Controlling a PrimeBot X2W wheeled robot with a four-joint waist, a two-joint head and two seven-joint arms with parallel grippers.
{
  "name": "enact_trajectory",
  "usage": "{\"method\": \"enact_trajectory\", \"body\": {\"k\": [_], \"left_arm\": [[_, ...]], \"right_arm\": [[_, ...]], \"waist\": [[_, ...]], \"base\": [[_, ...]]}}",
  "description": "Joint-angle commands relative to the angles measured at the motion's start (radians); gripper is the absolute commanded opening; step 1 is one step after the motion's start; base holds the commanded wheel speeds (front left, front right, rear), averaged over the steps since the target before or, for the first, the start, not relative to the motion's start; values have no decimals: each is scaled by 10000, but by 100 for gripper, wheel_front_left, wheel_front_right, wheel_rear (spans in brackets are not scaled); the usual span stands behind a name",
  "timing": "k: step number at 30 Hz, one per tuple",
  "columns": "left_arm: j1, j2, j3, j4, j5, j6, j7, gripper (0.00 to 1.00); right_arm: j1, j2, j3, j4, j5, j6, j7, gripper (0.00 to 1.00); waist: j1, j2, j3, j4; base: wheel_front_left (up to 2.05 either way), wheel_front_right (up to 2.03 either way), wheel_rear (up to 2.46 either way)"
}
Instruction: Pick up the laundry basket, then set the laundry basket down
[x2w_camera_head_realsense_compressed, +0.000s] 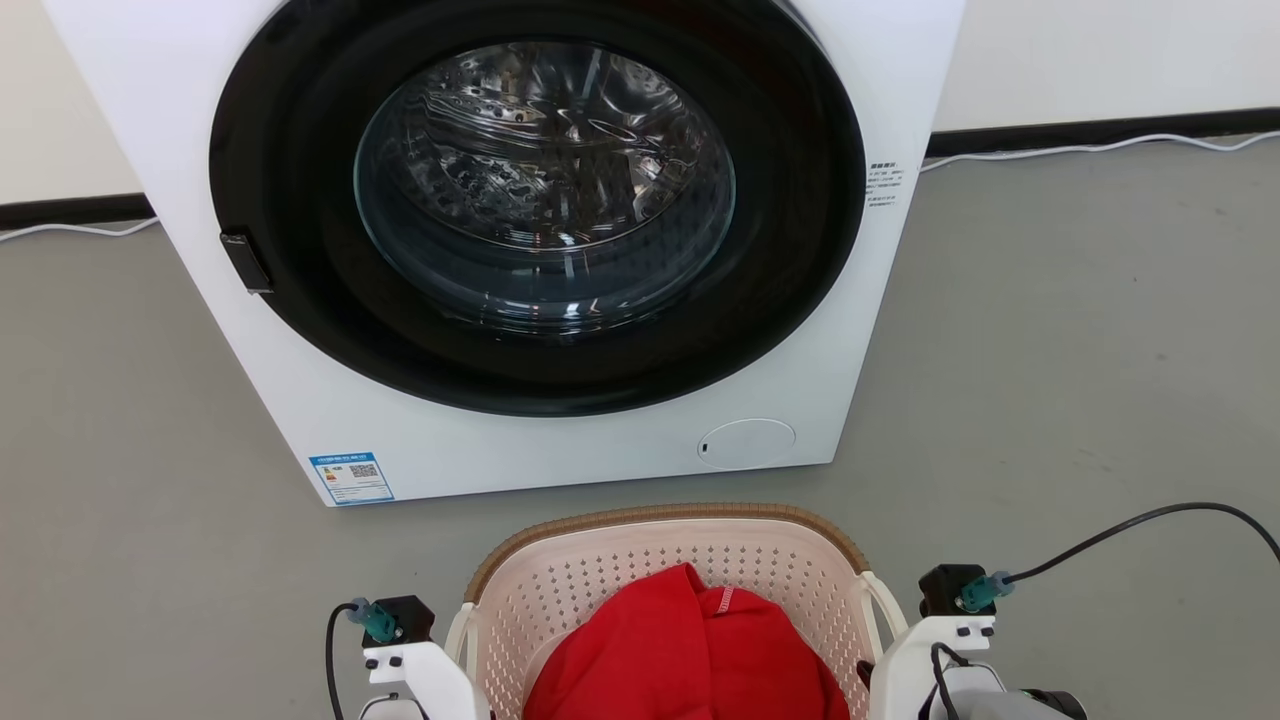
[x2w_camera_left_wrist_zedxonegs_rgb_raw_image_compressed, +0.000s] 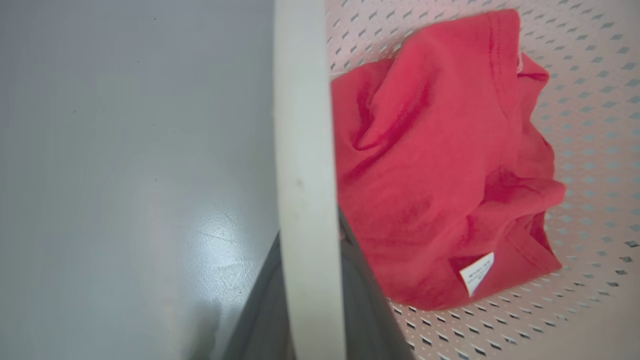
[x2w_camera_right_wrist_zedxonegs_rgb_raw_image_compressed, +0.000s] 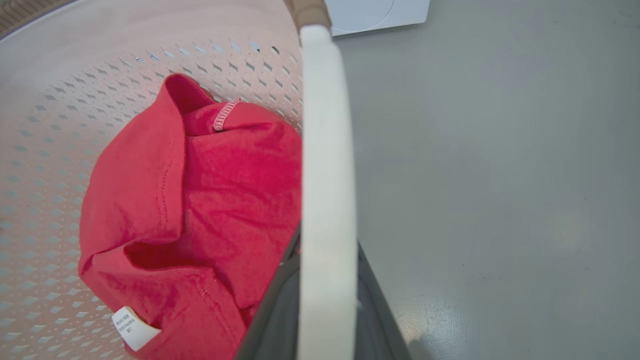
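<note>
You have the laundry basket (x2w_camera_head_realsense_compressed: 600, 585) low in the head view, between the 2 arms and just in front of the white washer (x2w_camera_head_realsense_compressed: 560, 445), whose round door is shut. A red garment (x2w_camera_head_realsense_compressed: 680, 650) lies inside the basket. The left gripper (x2w_camera_left_wrist_zedxonegs_rgb_raw_image_compressed: 310, 225) is clamped on the left white handle (x2w_camera_left_wrist_zedxonegs_rgb_raw_image_compressed: 305, 125), 1 dark finger on each side. The right gripper (x2w_camera_right_wrist_zedxonegs_rgb_raw_image_compressed: 327, 237) grips the right handle (x2w_camera_right_wrist_zedxonegs_rgb_raw_image_compressed: 327, 150) the same way. A pale cable (x2w_camera_head_realsense_compressed: 1100, 147) runs along the wall. You cannot tell whether the basket touches the gray floor (x2w_camera_head_realsense_compressed: 1050, 350).
</note>
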Motion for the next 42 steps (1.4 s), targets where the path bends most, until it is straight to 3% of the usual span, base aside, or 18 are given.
{"method": "enact_trajectory", "body": {"k": [1,14,27,42], "left_arm": [[-471,99,230,-182,-36,-121,-123,0],[-706,427,409,-531,-118,-121,-352,0],[-1337,1412,537,-1481,12,-121,-850,0],[-2379,2946,644,-3029,335,-121,-1808,0]], "right_arm": [[-245,59,57,-98,80,154,-173,0],[-590,59,206,-146,205,154,-426,0],[-1345,59,314,-317,259,154,-1066,0],[-2469,59,417,-474,380,154,-2283,0]], "waist": [[0,-1,5,-2],[0,-1,630,16],[0,-1,1974,20],[0,-1,4140,124]], "base": [[0,0,0],[0,0,0],[0,0,0],[0,0,0]]}}
